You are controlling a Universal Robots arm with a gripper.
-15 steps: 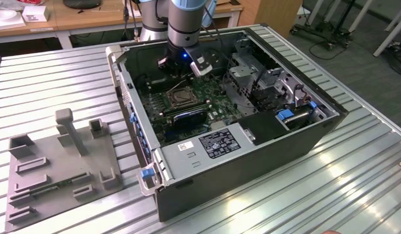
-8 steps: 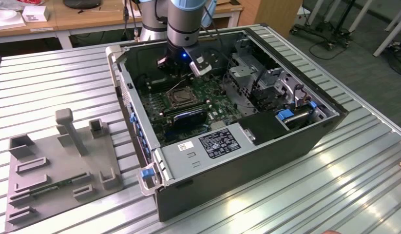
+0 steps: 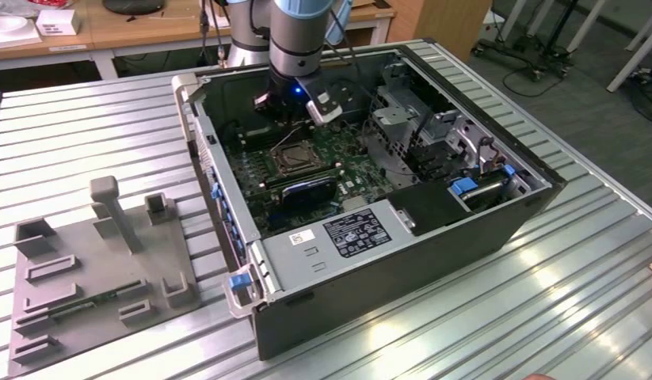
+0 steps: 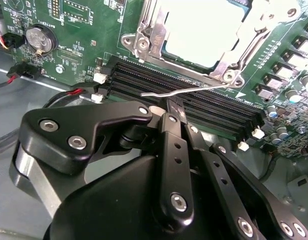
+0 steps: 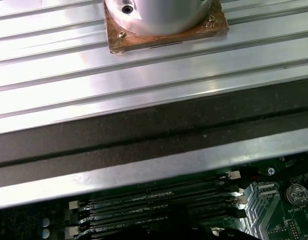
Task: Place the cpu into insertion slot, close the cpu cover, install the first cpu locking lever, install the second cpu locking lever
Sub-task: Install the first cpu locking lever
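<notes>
Ribbed metal desk (image 3: pixel 93 119), open computer case (image 3: pixel 337 317): end effector (image 4: pixel 174 107), closed together, empty, over memory slots (image 4: pixel 133 75) beside free locking lever (image 4: pixel 189 90); risk: slipping off its thin wire.

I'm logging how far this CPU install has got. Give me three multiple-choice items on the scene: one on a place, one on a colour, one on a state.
1. Where is the cpu?
A) on the grey tray outside the case
B) seated in the insertion slot
C) on the slatted table

2. What colour is the motherboard?
A) blue
B) red
C) green

3. How does the cpu cover stand?
A) down over the chip
B) raised upright
C) taken off and lying on the table

Answers:
1 B: in the second wrist view, its grey top sits inside the slot's silvery rim.
2 C: the board around the slot is green in the exterior view and the second wrist view.
3 A: its frame lies flat around the chip, whose top shows through the window.
</notes>
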